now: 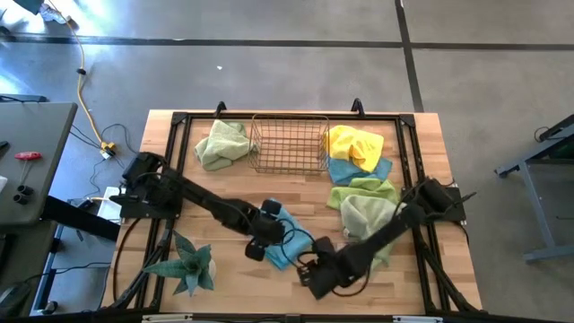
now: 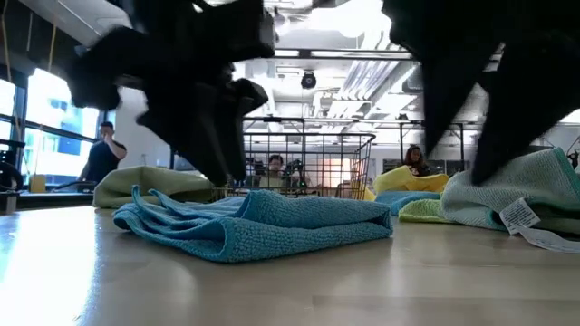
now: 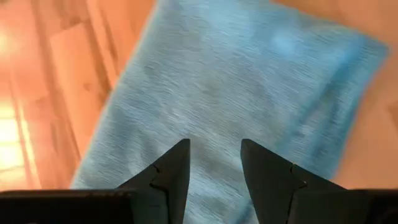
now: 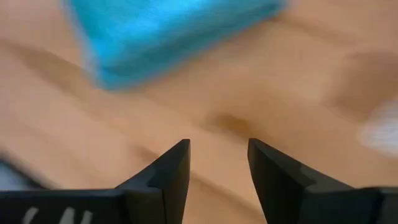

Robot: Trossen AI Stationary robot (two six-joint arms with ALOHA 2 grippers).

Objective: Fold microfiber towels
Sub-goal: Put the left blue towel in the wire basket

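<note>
A light blue towel (image 1: pixel 285 240) lies folded flat on the wood near the table's front middle (image 2: pixel 263 222). My left gripper (image 1: pixel 260 244) stands open over the towel's left part, pointing steeply down. The blue cloth (image 3: pixel 236 87) shows beneath and between its fingers, and nothing is pinched. My right gripper (image 1: pixel 318 276) is open just right of and nearer than the towel, over bare wood (image 4: pixel 217 124). A blurred corner of the towel (image 4: pixel 168 37) shows beyond its fingers.
A copper wire basket (image 1: pixel 289 144) stands at the far middle, with a pale green towel (image 1: pixel 222 144) on its left. On its right yellow (image 1: pixel 354 144), blue (image 1: pixel 359 169), lime (image 1: pixel 363 190) and pale green (image 1: pixel 368 217) towels are heaped. A spiky plant (image 1: pixel 184 265) sits front left.
</note>
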